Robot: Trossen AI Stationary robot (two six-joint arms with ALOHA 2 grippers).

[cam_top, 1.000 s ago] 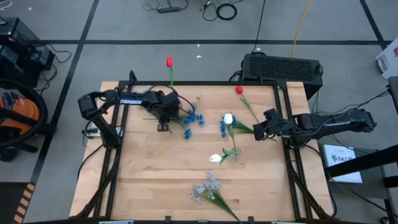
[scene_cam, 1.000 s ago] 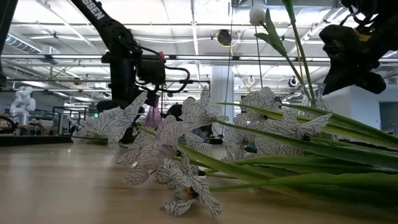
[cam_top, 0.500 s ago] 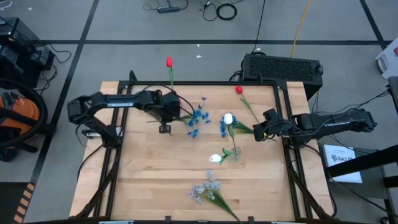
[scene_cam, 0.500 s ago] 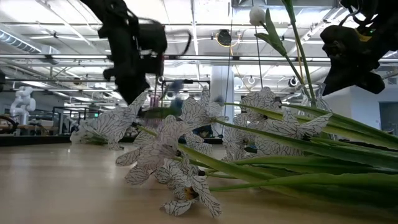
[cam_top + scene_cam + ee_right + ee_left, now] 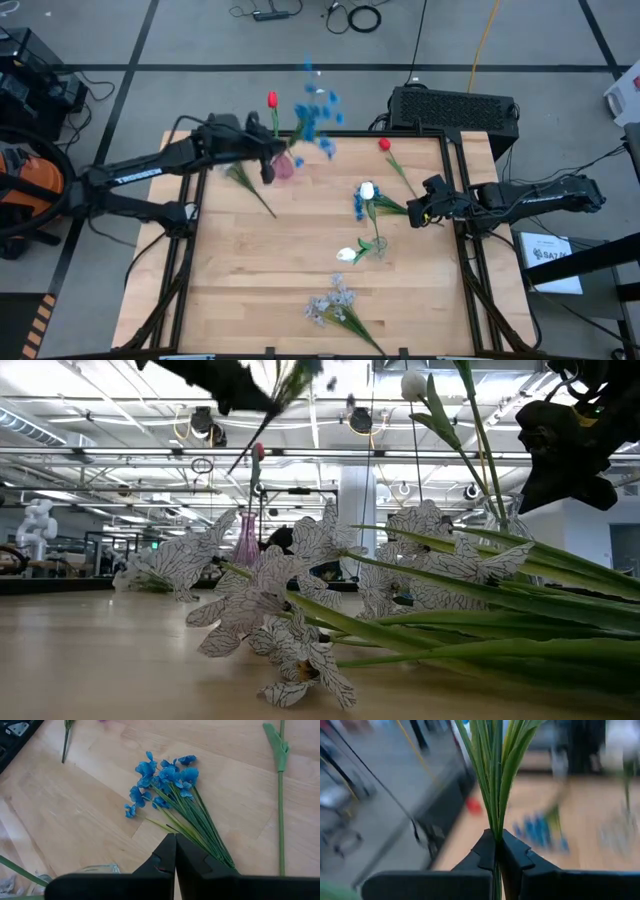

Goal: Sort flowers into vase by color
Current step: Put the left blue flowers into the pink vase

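Note:
My left gripper [image 5: 268,163] is raised over the table's far left part, shut on a blue small-blossom spray [image 5: 315,108] whose blossoms blur above the far edge. A pink vase [image 5: 283,168] stands beside it with a red tulip [image 5: 272,100] in it. My right gripper [image 5: 415,213] hangs shut at the right side, above the stem ends of a second blue spray [image 5: 165,780] that lies on the table. Two white tulips stand in a clear glass vase [image 5: 376,242]. A red tulip [image 5: 384,145] and a pale lavender-white spray [image 5: 335,300] lie flat. My left gripper pinches the bundled green stems [image 5: 495,827] of the blue spray between its two fingers [image 5: 485,847], part way along them. The spray is lifted clear and tilted: the blossoms rise beyond the fingers and the stem ends [image 5: 255,195] hang below them.
A black box [image 5: 455,108] sits behind the far right corner. Black frame rails [image 5: 190,200] run along the table's left and right edges. Bare wood shows on the near left part. In the low view the lavender-white spray [image 5: 290,600] fills the foreground.
My left gripper has risen and moved toward the far edge, turning as it went. The blue spray, which lay on the table, is now lifted clear, its blossoms swung up and toward the far edge. The pink vase has come out from under the arm.

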